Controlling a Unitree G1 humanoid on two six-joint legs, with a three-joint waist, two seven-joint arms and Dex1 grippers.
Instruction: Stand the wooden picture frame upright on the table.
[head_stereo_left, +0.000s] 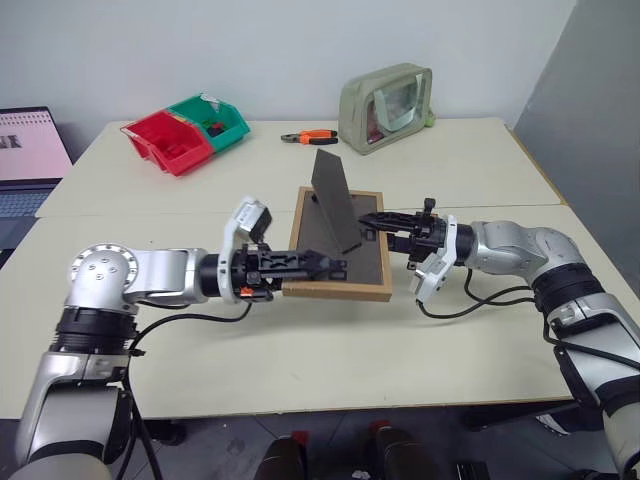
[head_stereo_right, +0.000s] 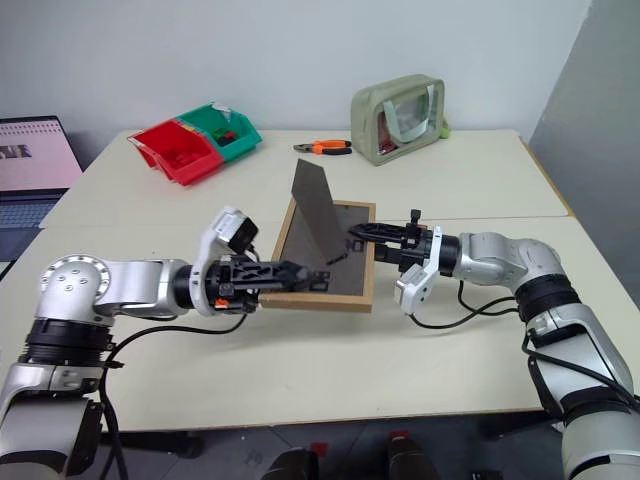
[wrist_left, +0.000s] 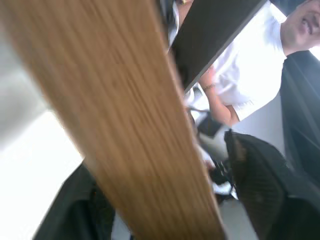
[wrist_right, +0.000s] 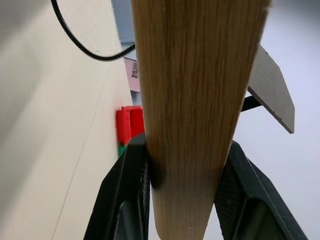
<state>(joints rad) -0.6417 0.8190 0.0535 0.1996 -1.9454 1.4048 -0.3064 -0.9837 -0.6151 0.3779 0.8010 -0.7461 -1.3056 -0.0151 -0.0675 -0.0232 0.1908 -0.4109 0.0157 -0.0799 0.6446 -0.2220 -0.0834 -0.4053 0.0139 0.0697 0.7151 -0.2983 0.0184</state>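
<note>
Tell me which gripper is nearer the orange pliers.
Right. The right gripper grips the picture frame at its right edge, nearer the pliers; the left gripper is at the frame's near-left corner.

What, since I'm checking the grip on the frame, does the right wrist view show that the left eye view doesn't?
Right wrist view adds: close up, the right gripper with its two black fingers pressed against either face of the wooden picture frame at its light-wood edge. Left eye view adds: the left gripper at the frame's near-left corner, the dark back panel facing up, and farther off the pliers, beige pouch and laptop. Both share: the frame, its raised stand leg, the red bin and the table.
</note>
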